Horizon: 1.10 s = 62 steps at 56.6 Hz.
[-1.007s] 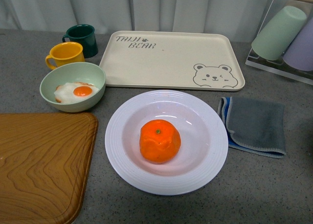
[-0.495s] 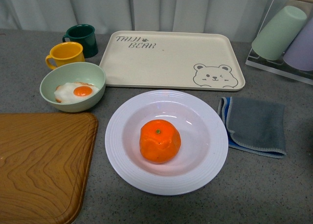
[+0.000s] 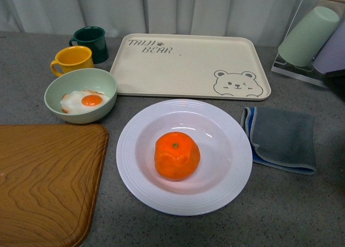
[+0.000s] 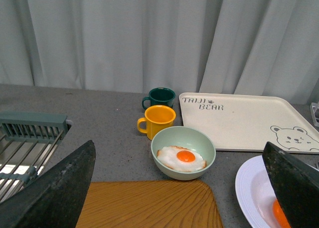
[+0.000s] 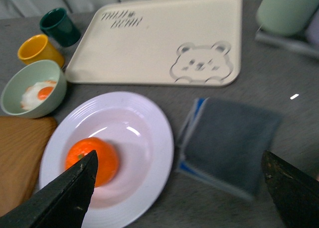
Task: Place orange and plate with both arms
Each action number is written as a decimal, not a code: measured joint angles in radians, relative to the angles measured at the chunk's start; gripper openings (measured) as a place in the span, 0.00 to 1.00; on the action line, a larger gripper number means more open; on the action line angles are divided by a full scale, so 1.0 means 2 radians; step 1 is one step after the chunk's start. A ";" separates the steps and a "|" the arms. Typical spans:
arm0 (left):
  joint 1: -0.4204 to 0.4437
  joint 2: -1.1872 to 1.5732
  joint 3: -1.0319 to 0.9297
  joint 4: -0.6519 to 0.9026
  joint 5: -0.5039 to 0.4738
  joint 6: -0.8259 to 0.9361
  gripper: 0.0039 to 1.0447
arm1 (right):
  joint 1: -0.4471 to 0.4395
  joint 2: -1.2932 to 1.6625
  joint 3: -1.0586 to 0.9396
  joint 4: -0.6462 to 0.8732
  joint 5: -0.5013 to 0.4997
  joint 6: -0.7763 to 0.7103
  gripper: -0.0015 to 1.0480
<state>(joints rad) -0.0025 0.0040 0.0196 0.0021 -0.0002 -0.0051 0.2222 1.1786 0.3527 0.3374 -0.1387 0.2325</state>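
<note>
The orange [image 3: 177, 155] lies in the middle of the white ridged plate [image 3: 129, 150], at the table's front centre. The tip of my right gripper shows at the right edge of the front view. In the left wrist view my left gripper [image 4: 174, 198] is open and empty, high above the wooden board, with the plate's edge [image 4: 249, 188] and a sliver of the orange [image 4: 279, 215] by one finger [image 4: 294, 183]. In the right wrist view my right gripper [image 5: 179, 198] is open and empty, above the plate [image 5: 159, 133] and the grey cloth. The orange [image 5: 92, 161] shows near one finger [image 5: 65, 195].
A cream bear tray [image 3: 188, 63] lies behind the plate. A pale green bowl with a fried egg [image 3: 81, 94], a yellow mug [image 3: 71, 60] and a green mug [image 3: 90, 42] stand at the left. There is a wooden board [image 3: 43, 182] front left, a grey cloth [image 3: 283, 138] right and a cup rack [image 3: 310, 36] back right.
The tip of my right gripper has come into the front view at the right edge, by the cup rack. The plate, the orange and the other things have not moved.
</note>
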 joint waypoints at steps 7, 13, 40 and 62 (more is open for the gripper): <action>0.000 0.000 0.000 0.000 0.000 0.000 0.94 | 0.010 0.121 0.051 -0.006 -0.046 0.102 0.91; 0.000 0.000 0.000 0.000 0.000 0.000 0.94 | 0.007 0.201 0.089 -0.021 -0.087 0.173 0.91; 0.000 0.000 0.000 0.000 0.000 0.000 0.94 | 0.016 0.362 0.173 -0.058 -0.141 0.258 0.91; 0.000 0.000 0.000 0.000 0.000 0.000 0.94 | 0.041 0.447 0.229 -0.047 -0.169 0.343 0.81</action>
<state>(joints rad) -0.0025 0.0040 0.0196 0.0021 -0.0002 -0.0051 0.3038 2.0720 0.8101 0.2424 -0.4767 0.9188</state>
